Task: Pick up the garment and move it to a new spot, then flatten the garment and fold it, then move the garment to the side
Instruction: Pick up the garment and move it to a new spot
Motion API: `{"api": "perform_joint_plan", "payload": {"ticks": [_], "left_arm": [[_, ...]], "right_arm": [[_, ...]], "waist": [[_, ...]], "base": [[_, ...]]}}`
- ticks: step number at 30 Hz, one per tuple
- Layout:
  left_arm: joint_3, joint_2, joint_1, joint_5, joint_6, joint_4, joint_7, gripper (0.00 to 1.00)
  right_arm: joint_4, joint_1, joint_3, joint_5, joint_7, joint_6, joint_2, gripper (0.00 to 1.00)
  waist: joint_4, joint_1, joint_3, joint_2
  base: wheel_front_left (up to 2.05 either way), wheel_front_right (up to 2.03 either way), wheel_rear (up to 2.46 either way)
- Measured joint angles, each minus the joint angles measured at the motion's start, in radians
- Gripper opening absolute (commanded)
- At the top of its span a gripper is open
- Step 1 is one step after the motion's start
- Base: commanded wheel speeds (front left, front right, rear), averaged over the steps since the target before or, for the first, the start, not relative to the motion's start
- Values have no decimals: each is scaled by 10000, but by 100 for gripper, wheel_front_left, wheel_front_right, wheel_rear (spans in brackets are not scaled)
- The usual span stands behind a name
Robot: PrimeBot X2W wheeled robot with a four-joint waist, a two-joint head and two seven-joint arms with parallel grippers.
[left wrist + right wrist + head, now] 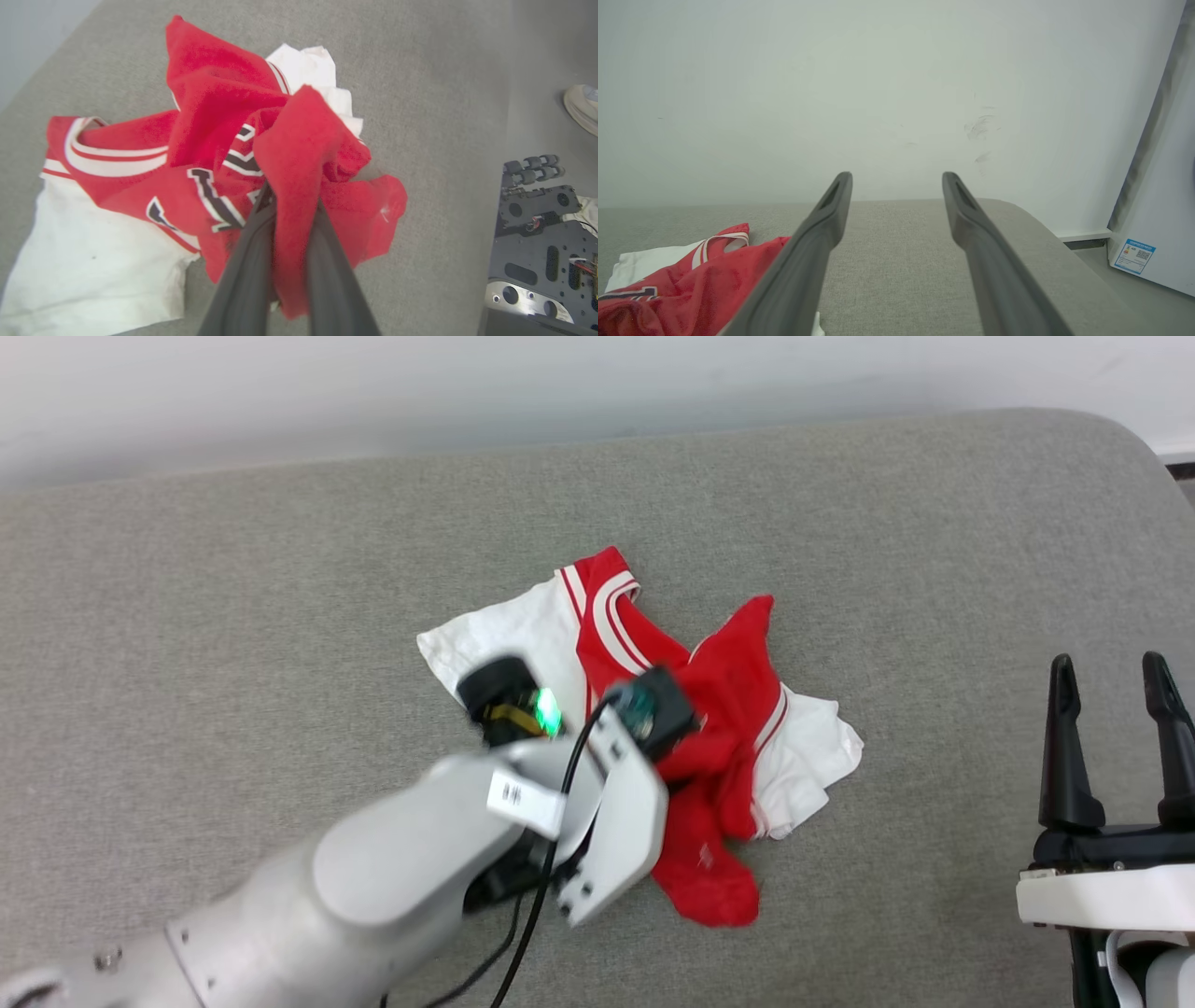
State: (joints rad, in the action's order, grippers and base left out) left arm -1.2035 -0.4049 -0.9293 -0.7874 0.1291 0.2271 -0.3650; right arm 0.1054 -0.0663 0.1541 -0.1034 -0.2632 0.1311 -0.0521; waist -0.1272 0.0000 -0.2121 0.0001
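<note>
Left gripper [292,200] clamps garment [728,709] beneath it; we see collar pointing away from robot, long axis approx far-to-near

Head view down on garment [728,709], left wrist close above it, right wrist low toward wall [784,93], garment shared

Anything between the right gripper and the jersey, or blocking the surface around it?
Nothing visible. The right gripper stands open, apart from the garment, with bare grey cushion between them and around it. The left gripper is shut on a red fold.
</note>
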Motion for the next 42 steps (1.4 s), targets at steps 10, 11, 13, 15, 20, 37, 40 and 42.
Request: {"api": "perform_joint_plan", "payload": {"ticks": [10, 11, 13, 15, 20, 37, 40, 42], "left_arm": [[-566, -104, 1996, -337, 0, 1455, -12, 0], [-571, -54, 2046, -337, 0, 1524, 65, 0], [-541, 40, 2104, -339, -2, 1670, 412, 26], [-370, 142, 2157, -263, -146, 1747, 1020, 100], [270, 372, 2261, 90, -903, 1436, 2811, 100], [3154, -775, 4477, 761, -4792, -610, 6238, 100], [4107, -825, 5079, 1258, -5319, -1085, 6251, 100], [4761, -788, 5508, 1791, -5591, -1430, 6255, 100]], "right_arm": [[-25, 107, -127, 157, 0, 0, 2, 100], [-25, 120, -119, 176, 0, 0, 2, 100], [-44, 188, -109, 184, 0, 0, 2, 100], [-104, 304, -134, 232, 0, 0, 2, 100], [-328, 553, -244, 242, 0, 0, 2, 100], [-978, 1337, -441, 211, 0, 0, 4, 100], [-1049, 1378, -474, 169, 2, 0, 6, 100], [-1074, 1383, -481, 159, 0, 0, 6, 100]], "waist": [[312, 0, 212, 0], [338, 0, 223, 0], [397, 0, 273, 0], [455, 0, 368, 0], [610, 0, 736, 0], [1473, 0, 1822, 0], [1612, 0, 1902, 0], [1691, 0, 1932, 0]], "base": [[0, 0, 0], [0, 0, 0], [0, 0, 0], [0, 0, 0], [0, 0, 0], [0, 0, 0], [0, 0, 0], [0, 0, 0]]}}
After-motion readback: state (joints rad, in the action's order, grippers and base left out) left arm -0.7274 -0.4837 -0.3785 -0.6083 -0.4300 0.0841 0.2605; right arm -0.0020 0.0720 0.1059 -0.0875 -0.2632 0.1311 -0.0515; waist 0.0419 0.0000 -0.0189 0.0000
